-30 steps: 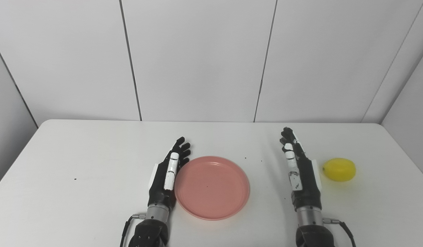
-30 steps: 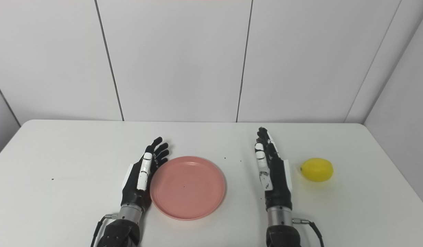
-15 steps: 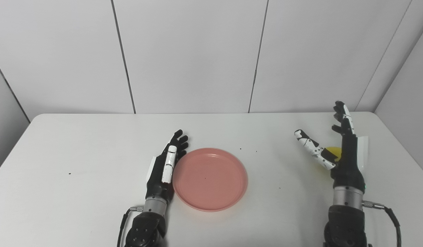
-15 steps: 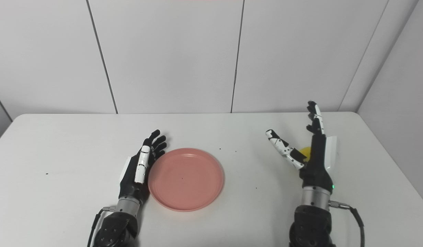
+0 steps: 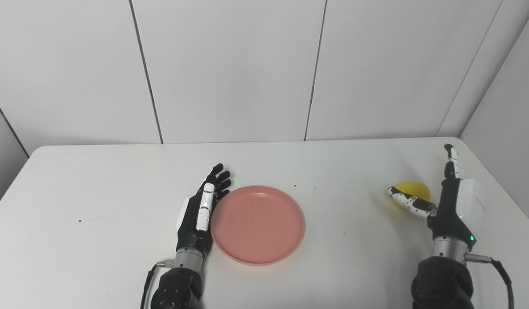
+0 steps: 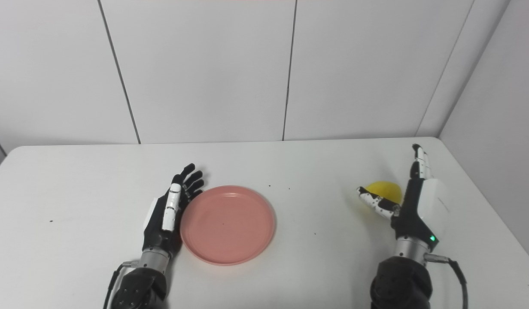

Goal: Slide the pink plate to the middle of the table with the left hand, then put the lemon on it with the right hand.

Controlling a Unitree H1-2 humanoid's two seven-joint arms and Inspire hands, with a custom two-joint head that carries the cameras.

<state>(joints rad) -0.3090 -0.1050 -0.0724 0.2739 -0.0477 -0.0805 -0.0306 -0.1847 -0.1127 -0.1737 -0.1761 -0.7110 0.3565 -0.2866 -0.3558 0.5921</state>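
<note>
Plate step looks done from here: pink plate sits flat roughly mid-table, nothing on it. My left hand rests edge-on against the plate's left rim, fingers straight and together, not gripping anything, so it's released and effectively parked. I'd leave it there unless it blocks the drop. Lemon step is not done: the lemon is on the table far right, well apart from the plate. My right hand is up at the lemon, spread wide, thumb reaching across the near side of the fruit and the fingers upright past its right side. Nothing closed on it yet; I read the lemon as sitting inside the open span rather than held, though the thumb hides part of it and I can't tell if there's contact. Left to do: close on the lemon, lift, carry left across the bare stretch of table, set it down inside the plate rim. Round fruit could roll if the close is off-centre, so I'd wrap evenly
</note>
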